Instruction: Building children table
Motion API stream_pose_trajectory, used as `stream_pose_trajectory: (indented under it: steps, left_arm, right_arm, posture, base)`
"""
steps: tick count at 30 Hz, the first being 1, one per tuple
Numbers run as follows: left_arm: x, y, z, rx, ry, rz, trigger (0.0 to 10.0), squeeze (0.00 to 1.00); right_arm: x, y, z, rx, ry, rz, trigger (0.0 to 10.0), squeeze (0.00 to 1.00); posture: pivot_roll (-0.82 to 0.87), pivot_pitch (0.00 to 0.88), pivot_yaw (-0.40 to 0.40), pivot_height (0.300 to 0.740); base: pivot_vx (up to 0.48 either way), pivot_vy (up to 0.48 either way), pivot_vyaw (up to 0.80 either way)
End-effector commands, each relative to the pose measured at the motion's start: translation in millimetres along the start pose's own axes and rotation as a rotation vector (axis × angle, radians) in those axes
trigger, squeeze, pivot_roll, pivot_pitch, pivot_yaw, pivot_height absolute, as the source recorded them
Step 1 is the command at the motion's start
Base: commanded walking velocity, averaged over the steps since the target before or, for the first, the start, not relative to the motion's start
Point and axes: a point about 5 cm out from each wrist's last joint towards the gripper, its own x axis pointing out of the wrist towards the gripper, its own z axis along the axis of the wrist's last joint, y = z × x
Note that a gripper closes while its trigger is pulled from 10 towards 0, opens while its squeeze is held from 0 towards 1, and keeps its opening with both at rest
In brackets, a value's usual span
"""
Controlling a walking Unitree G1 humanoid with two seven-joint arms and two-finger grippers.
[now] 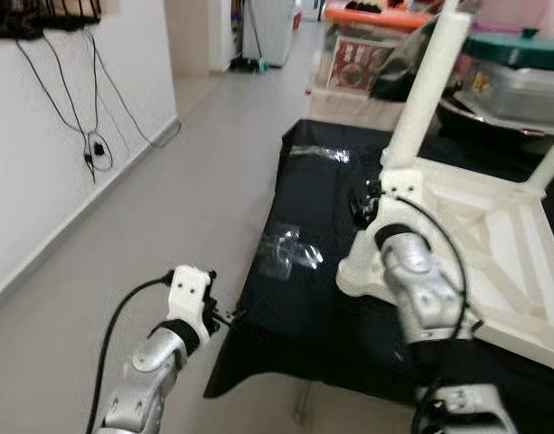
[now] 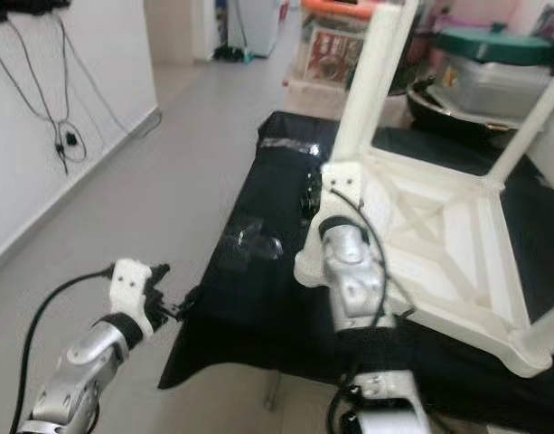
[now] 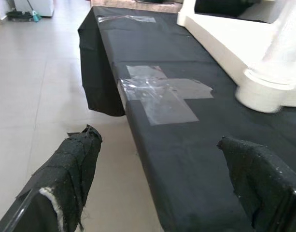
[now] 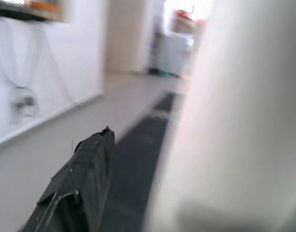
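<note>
Right gripper (image 2: 314,201) up against the corner leg (image 1: 426,90) of the upturned white table (image 1: 475,226); fingers hidden behind the leg, so grip cannot be judged. Left gripper (image 3: 162,188) spread wide, empty, hovering at the edge of the black cloth (image 3: 186,145), near strips of clear tape. Table lying top-down on the cloth; four legs (image 2: 530,127) seen standing upright in their corner sockets. Probably mid-assembly; near leg likely being seated or tightened.
</note>
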Motion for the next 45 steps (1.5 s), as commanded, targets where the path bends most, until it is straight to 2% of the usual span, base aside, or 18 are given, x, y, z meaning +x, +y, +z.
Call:
stream_pose_trajectory:
  steps: [1,6,7,8,12,15,17,20,24,25,26,29,30,33,34,39,40,45]
  left_arm:
    - [0.8,-3.5,-2,0.002,0.009,-0.011,10.0,0.0]
    - [0.1,-1.2,0,0.006,0.004,-0.006,10.0,0.0]
    - [-0.6,0.0,0,0.007,0.003,-0.002,10.0,0.0]
    - [-0.9,0.1,0,0.008,0.003,0.0,10.0,0.0]
    - [-0.9,-0.7,1,0.009,0.001,0.001,10.0,0.0]
    - [-1.3,-1.9,0,0.007,0.0,0.002,10.0,0.0]
    - [-1.9,-1.8,0,0.007,0.002,0.002,10.0,0.0]
    - [-3.1,-1.8,-1,0.008,0.005,0.001,10.0,0.0]
    - [-4.4,-1.4,0,0.007,0.006,0.0,10.0,0.0]
    - [-4.4,-1.8,0,0.007,0.007,-0.002,10.0,0.0]
    - [-4.6,-2.5,-1,0.006,0.009,-0.007,10.0,0.0]
    - [-6.1,-5.2,-1,-0.003,0.007,-0.034,10.0,0.0]
    - [-6.6,-5.5,-1,-0.004,0.007,-0.039,10.0,0.0]
    - [-6.9,-5.6,-1,-0.004,0.008,-0.041,10.0,0.0]
    - [-7.2,-5.6,-1,-0.005,0.009,-0.045,10.0,0.0]
    - [-9.7,-8.1,-1,-0.006,0.014,-0.124,10.0,0.0]
    - [-10.1,-10.1,0,0.0,0.018,-0.168,10.0,0.0]
    - [-16.5,-20.6,1,0.024,0.037,-0.271,10.0,0.0]
  right_arm:
    - [3.2,2.7,0,-0.015,-0.019,0.067,10.0,0.0]
    - [12.3,5.0,-5,-0.006,-0.016,0.231,9.8,0.0]
    - [15.1,14.7,-13,0.008,0.001,0.295,2.2,0.0]
    - [17.1,24.6,-22,-0.009,0.03,0.33,0.0,0.0]
    - [20.2,34.1,-35,-0.06,0.085,0.316,0.0,0.0]
    - [14.4,-10.9,-73,-0.068,0.369,-0.376,0.0,0.0]
    - [0.5,-25.7,-84,-0.073,0.419,-0.587,0.0,0.0]
    - [-20.6,-35.6,-91,-0.087,0.393,-0.792,0.0,0.0]
    - [-37.5,-9.6,-94,-0.065,0.372,-0.765,0.0,0.0]
    - [-41.4,2.5,-94,-0.054,0.379,-0.716,8.5,0.0]
    - [-42.3,15.6,-91,-0.038,0.372,-0.639,10.0,0.0]
    - [-34.9,41.7,-68,0.054,0.231,-0.394,10.0,0.0]
    - [-31.9,46.0,-59,0.087,0.167,-0.318,10.0,0.64]
    - [-30.4,48.5,-53,0.105,0.127,-0.272,10.0,0.64]
    - [-27.9,49.6,-47,0.114,0.09,-0.245,10.0,1.0]
    - [-11.2,43.3,-28,0.055,0.032,-0.088,10.0,1.0]
    - [-2.0,32.8,-19,0.037,0.015,-0.034,10.0,0.0]
    - [10.9,-2.7,-1,-0.058,-0.003,0.172,10.0,0.0]
  posture:
    - [0.03,0.0,-0.097,0.74]
    - [0.05,0.0,-0.108,0.74]
    - [0.05,0.0,-0.112,0.74]
    - [0.05,0.0,-0.115,0.74]
    - [0.05,0.0,-0.118,0.74]
    - [0.06,0.0,-0.119,0.74]
    - [0.06,0.0,-0.119,0.74]
    - [0.06,0.0,-0.117,0.74]
    - [0.05,0.0,-0.113,0.74]
    - [0.05,0.0,-0.112,0.74]
    - [0.05,0.0,-0.108,0.74]
    - [0.04,0.0,-0.102,0.74]
    - [0.04,0.0,-0.102,0.74]
    - [0.04,0.0,-0.102,0.74]
    - [0.03,0.0,-0.1,0.74]
    - [0.02,0.0,-0.096,0.74]
    - [0.03,0.0,-0.101,0.74]
    - [0.04,0.0,-0.108,0.74]
  base:
    - [0.0,0.0,0.0]
    - [0.0,0.0,0.0]
    - [0.0,0.0,0.0]
    - [0.0,0.0,0.0]
    - [0.0,0.0,0.0]
    - [0.0,0.0,0.0]
    - [0.0,0.0,0.0]
    - [0.0,0.0,0.0]
    - [0.0,0.0,0.0]
    - [0.0,0.0,0.0]
    - [0.0,0.0,0.0]
    - [0.0,0.0,0.0]
    - [0.0,0.0,0.0]
    - [0.0,0.0,0.0]
    - [0.0,0.0,0.0]
    - [0.0,0.0,0.0]
    - [0.0,0.0,0.0]
    - [0.0,0.0,0.0]
